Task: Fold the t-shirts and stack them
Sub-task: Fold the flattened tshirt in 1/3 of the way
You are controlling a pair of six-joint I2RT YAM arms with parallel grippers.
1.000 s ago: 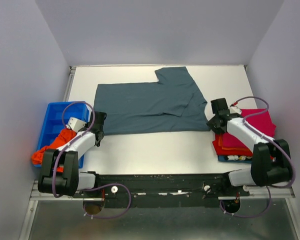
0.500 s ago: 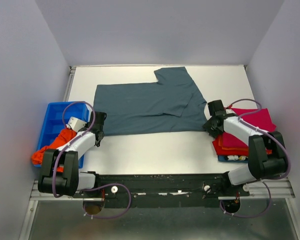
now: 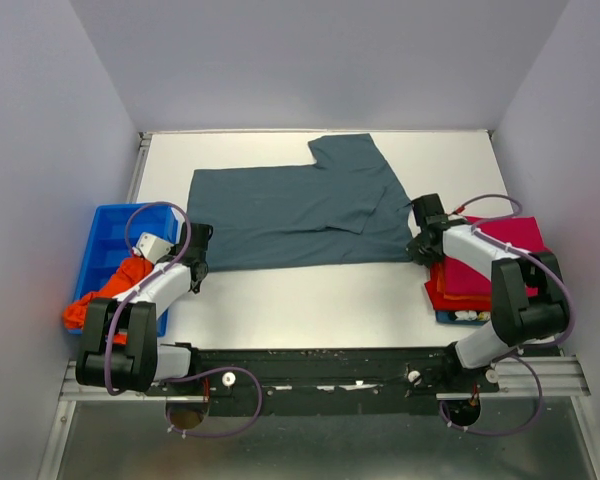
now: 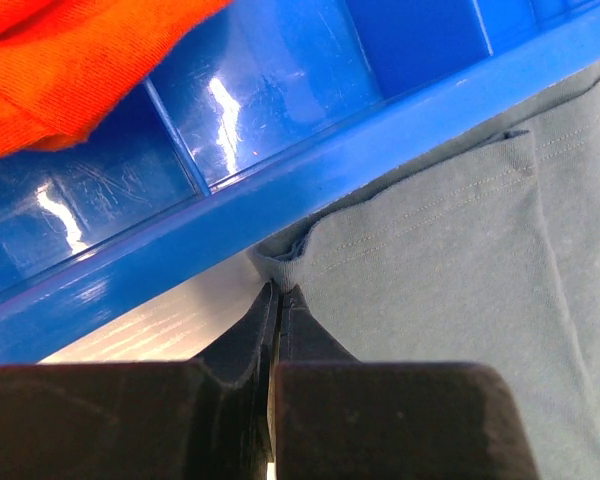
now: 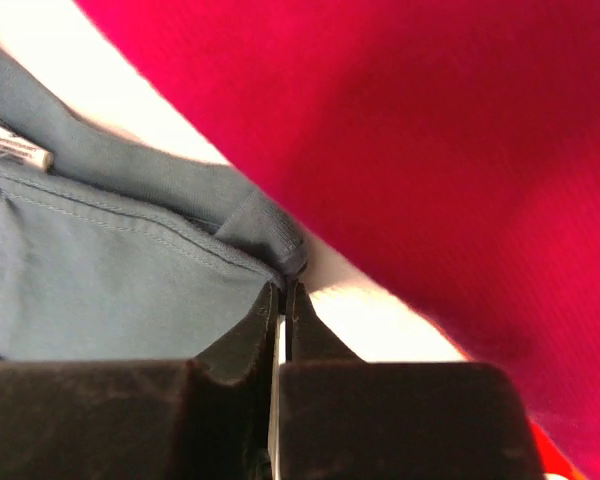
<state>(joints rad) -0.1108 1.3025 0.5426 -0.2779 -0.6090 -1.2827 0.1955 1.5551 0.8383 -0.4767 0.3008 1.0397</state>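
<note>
The slate grey-blue t-shirt (image 3: pixel 300 205) lies flat across the table, one sleeve sticking out at the back. My left gripper (image 3: pixel 197 260) is shut on its near left corner, right beside the blue bin; the wrist view shows the hem (image 4: pixel 280 268) pinched at the fingertips (image 4: pixel 278 290). My right gripper (image 3: pixel 418 246) is shut on the near right corner, with the fingertips (image 5: pixel 283 287) closed on a fold of grey cloth (image 5: pixel 110 290). A magenta-pink t-shirt (image 3: pixel 505 245) tops a stack with a red one (image 3: pixel 458 296) at the right. An orange t-shirt (image 3: pixel 110 290) hangs out of the bin.
The rigid blue plastic bin (image 3: pixel 105 235) stands at the table's left edge; its wall (image 4: pixel 310 170) is close against my left fingers. The magenta cloth (image 5: pixel 430 130) lies just right of my right fingers. White walls close in the table on three sides.
My right gripper has come down at the grey shirt's near right corner and shut on it. The left arm and the shirt have not moved.
</note>
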